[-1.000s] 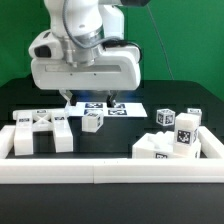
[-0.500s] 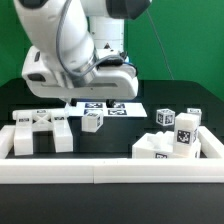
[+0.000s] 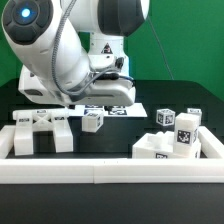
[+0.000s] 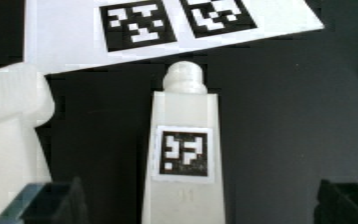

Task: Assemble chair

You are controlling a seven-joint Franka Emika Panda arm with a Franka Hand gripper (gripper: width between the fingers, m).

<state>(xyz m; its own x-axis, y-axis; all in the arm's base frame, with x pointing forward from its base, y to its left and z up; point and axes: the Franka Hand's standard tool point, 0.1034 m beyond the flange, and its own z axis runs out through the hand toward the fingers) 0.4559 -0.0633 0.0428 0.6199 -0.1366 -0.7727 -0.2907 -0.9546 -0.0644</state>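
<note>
Wrist view: the pincer (image 4: 202, 203) is spread wide, its fingers (image 4: 59, 200) flanking a tagged white post (image 4: 186, 140) without touching, apparently aligned for a grasp. The post lies flat on the desk (image 4: 318, 120), its rounded tip toward the marker board (image 4: 87, 35). The chair is unassembled: one parts cluster (image 3: 40, 130) lies at the exterior view's left, another (image 3: 172, 135) at its right.

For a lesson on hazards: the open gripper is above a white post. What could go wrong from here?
The neighbouring white part lies close beside the post, so as the gripper descends a finger might strike it. The post's rounded tip points at the marker board; a nudge could push it onto the tags.
</note>
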